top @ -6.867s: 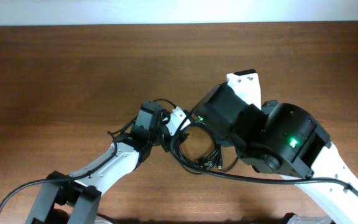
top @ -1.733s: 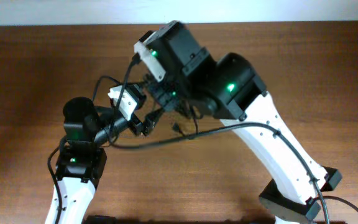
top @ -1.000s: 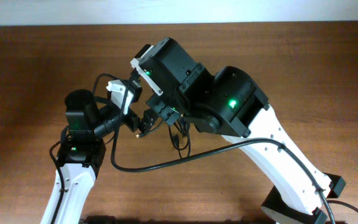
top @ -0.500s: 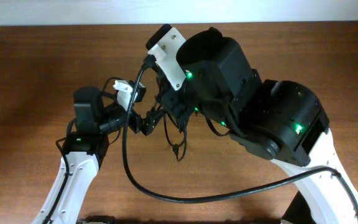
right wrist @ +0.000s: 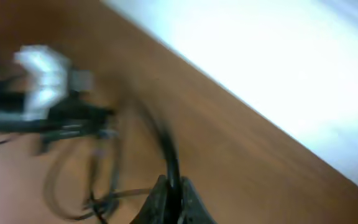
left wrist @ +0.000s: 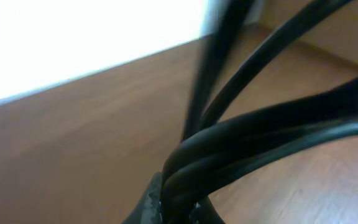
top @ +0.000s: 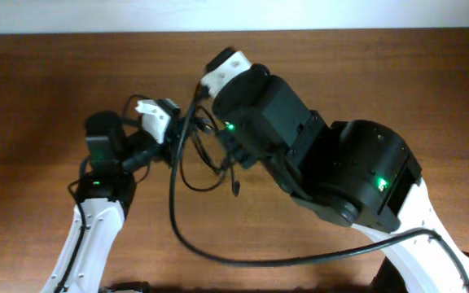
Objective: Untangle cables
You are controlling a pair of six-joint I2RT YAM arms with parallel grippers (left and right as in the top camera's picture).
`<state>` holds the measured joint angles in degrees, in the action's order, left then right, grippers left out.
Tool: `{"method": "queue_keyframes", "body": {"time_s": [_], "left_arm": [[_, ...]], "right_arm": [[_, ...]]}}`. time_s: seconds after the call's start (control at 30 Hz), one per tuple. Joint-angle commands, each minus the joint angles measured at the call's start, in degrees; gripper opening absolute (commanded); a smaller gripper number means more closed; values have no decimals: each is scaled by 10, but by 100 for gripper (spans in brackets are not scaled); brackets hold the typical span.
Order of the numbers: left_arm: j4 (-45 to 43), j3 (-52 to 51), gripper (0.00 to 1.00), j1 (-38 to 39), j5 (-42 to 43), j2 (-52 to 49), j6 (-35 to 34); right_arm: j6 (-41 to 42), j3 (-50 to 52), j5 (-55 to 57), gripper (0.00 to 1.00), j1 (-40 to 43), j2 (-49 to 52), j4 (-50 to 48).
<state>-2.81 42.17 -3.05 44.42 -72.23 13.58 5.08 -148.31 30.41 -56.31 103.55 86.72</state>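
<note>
The cables [top: 208, 174] are thin black cords hanging in loose loops between the two arms, with a plug end [top: 236, 190] dangling lowest. In the left wrist view several strands [left wrist: 241, 137] run together into my left gripper [left wrist: 178, 202], which is shut on them. My right gripper [right wrist: 171, 198] is shut on a single black strand [right wrist: 169, 158]. That blurred view also shows cable loops [right wrist: 82, 183] and the left wrist's white camera block [right wrist: 42, 78]. From overhead, my left gripper [top: 179, 132] sits at the bundle's left side, and the right arm's body hides the right gripper.
A thick black robot wire [top: 177, 224] sweeps from the right wrist down across the brown wooden table [top: 47, 81] towards the front. The bulky right arm [top: 332, 171] covers the table's centre and right. A pale wall runs along the far edge [top: 234, 15].
My left gripper was open and has shut on the cable strands. The right arm has swung and risen across the centre, and its open gripper has shut on its strand. The loops now hang higher and wider.
</note>
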Motion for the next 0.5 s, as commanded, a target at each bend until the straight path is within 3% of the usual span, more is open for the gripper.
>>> {"method": "queue_keyframes", "body": {"time_s": [0.0,0.17,0.23,0.3,0.4,0.47], "left_arm": [[53,1,0,-89,-38,-1,-2],[61,1,0,-155,-26,-1,-5],[48,1,0,-155,30,-1,-5],[-2,1,0,-134,134,-1,-19],[-10,1,0,-80,133,-1,-30],[-10,1,0,-35,132,-1,-20]], "right_arm": [[126,-12,233,4,38,-22,14],[245,-12,267,4,159,-59,75],[244,-12,203,4,196,-67,74],[158,-11,23,5,211,-62,54],[-61,-11,-260,37,210,-46,41],[-185,-11,-387,56,210,-36,94]]}}
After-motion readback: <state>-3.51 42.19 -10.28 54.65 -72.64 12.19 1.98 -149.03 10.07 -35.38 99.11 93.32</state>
